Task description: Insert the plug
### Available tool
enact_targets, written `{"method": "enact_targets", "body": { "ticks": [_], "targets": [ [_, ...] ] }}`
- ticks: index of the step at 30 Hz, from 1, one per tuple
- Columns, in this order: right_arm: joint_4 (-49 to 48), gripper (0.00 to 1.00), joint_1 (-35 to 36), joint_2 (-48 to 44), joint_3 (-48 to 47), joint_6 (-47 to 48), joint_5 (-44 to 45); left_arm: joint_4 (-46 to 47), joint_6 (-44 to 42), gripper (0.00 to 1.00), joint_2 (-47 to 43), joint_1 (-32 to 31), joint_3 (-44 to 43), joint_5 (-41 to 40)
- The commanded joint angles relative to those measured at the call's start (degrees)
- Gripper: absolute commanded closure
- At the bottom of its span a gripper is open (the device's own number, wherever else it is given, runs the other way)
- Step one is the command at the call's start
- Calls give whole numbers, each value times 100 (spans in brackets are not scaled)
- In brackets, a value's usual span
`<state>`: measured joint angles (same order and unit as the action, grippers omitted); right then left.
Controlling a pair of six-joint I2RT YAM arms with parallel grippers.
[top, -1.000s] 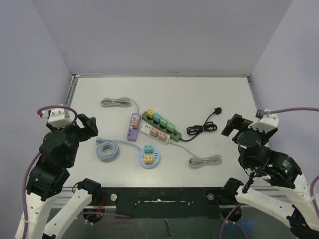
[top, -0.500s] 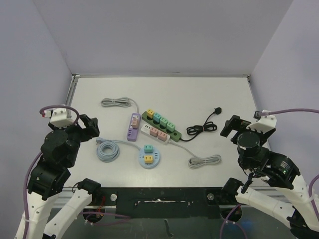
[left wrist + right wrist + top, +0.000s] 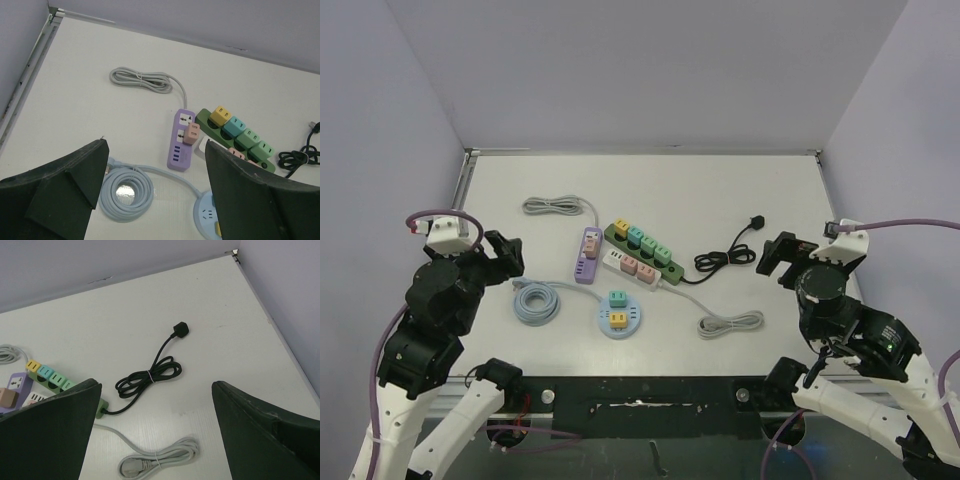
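Two grippers hang empty, jaws spread wide: left gripper (image 3: 503,256) at middle left, right gripper (image 3: 780,257) at middle right. Your black plug (image 3: 756,221) lies flat upper right of centre, its rubbery cord (image 3: 725,258) tied in a loose bundle. Come down over it, pinch its blocky sides square, clear of the cord.

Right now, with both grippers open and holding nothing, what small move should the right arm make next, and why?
Probably ease the right gripper forward and down toward the small black plug at the free end of the black cord. That plug lies loose on the white table, ahead of the open jaws, and nothing is held.
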<state>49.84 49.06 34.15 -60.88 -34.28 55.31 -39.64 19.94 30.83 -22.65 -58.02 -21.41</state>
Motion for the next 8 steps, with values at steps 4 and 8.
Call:
{"method": "enact_targets", "body": {
  "ticks": [4,8],
  "targets": [
    [-456,2,-22,54,37,286,-324,351,34,22,-57,24,-25,159],
    [-479,2,-19,81,28,299,-260,351,27,22,-75,24,-43,137]
  ]
}}
